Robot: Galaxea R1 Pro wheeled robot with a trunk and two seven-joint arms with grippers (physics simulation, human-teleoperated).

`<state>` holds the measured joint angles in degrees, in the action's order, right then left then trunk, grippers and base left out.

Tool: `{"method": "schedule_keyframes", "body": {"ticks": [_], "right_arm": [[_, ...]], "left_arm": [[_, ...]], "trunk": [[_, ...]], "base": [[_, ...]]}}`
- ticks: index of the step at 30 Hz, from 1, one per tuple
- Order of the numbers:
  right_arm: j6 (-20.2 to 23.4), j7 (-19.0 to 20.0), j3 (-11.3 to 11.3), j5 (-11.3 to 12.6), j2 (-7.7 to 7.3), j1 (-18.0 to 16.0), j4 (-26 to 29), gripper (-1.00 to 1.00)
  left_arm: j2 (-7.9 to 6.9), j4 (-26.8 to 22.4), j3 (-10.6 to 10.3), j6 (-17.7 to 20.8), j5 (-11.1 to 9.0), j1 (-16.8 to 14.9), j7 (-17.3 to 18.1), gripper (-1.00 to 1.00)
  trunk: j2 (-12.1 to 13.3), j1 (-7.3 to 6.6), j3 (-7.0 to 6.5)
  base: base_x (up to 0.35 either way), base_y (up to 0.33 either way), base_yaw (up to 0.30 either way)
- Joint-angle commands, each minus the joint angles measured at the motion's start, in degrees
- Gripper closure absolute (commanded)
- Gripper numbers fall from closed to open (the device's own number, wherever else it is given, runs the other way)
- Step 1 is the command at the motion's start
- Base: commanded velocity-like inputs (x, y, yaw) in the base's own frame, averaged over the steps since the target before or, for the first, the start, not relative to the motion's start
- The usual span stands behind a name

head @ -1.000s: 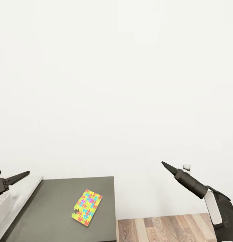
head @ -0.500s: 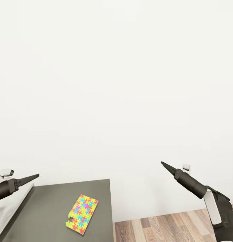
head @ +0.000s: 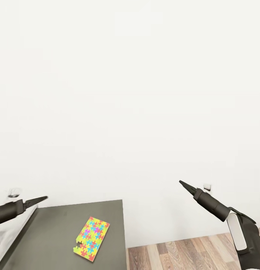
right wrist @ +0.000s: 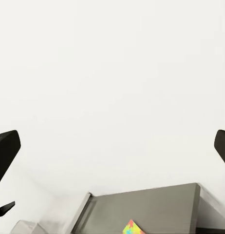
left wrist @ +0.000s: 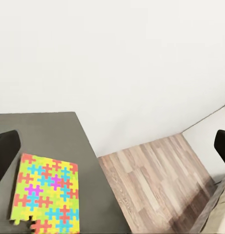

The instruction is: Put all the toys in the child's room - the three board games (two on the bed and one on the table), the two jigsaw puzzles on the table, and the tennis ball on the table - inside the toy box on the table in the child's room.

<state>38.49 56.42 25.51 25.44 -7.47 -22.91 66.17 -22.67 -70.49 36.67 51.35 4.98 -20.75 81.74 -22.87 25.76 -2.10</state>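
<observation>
One jigsaw puzzle, a thin multicoloured square with a notched edge, lies flat on the dark-grey counter of the table. In the left wrist view the puzzle sits close below my left gripper, whose fingers are wide apart and empty. In the head view my left gripper hovers over the counter's far left corner, above and left of the puzzle. My right gripper hangs in the air to the right of the counter, open and empty. The toy box, board games, tennis ball and bed are out of view.
A white wall fills the background. The light-grey desk edge joins the counter on the left. Wood-plank floor lies right of the counter. The right wrist view looks over the counter from the side.
The view shifted a second ago, so the counter and puzzle sit further left and lower. Over the last half second my left gripper edged forward and right. The right arm holds still.
</observation>
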Motion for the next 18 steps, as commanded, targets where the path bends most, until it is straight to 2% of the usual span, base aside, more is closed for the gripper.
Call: {"method": "schedule_keyframes", "body": {"ticks": [1, 6, 8, 12, 14, 15, 17, 18], "right_arm": [[0.49, -0.29, 0.03, 0.26, 0.0, -0.02, -0.04, -1.0], [2.15, -2.44, 0.06, 0.24, -0.02, -0.03, -0.07, -1.0], [2.39, -2.89, 0.06, 0.23, -0.06, -0.03, -0.07, -1.0], [2.7, -4.07, 0.03, 0.28, -0.51, -0.03, -0.08, -1.0], [2.76, -4.37, 0.01, 0.25, -0.56, -0.03, -0.08, -1.0], [2.78, -4.5, 0.0, 0.24, -0.55, -0.03, -0.08, -1.0], [2.79, -4.63, -0.01, 0.2, -0.54, -0.03, -0.08, -1.0], [2.8, -4.9, -0.01, 0.18, -0.5, -0.03, -0.08, -1.0]], "left_arm": [[0.03, -0.01, -0.36, 0.67, 0.56, -0.11, -0.25, -1.0], [0.09, 0.14, -5.32, 1.49, 0.48, -0.57, -7.82, -1.0], [0.33, 0.33, -6.23, 2.08, 0.47, -0.65, -9.99, -1.0], [2.42, 1.81, -8.54, 3.27, 0.67, -0.89, -17.13, -1.0], [3.53, 2.79, -9.76, 3.52, 0.74, -2.04, -21.2, -1.0], [4.36, 3.5, -11.0, 3.72, 0.74, -3.51, -24.06, -1.0], [5.24, 4.39, -12.59, 4.11, 0.74, -5.25, -26.89, -1.0], [6.01, 5.79, -14.38, 4.68, 0.73, -6.97, -29.72, -1.0]], "trunk": [[-0.05, 0.02, 0.07], [-0.05, 0.02, 0.45], [-0.05, 0.02, 0.63], [-0.05, 0.02, 0.99], [-0.05, 0.02, 1.18], [-0.05, 0.02, 1.27], [-0.05, 0.02, 1.46], [-0.05, 0.02, 1.55]], "base": [[0.0, 0.0, 0.0], [0.0, 0.0, 0.0], [0.0, 0.0, 0.0], [0.0, 0.0, 0.0], [0.0, 0.0, 0.0], [0.0, 0.0, 0.0], [0.0, 0.0, 0.0], [0.0, 0.0, 0.0]]}}
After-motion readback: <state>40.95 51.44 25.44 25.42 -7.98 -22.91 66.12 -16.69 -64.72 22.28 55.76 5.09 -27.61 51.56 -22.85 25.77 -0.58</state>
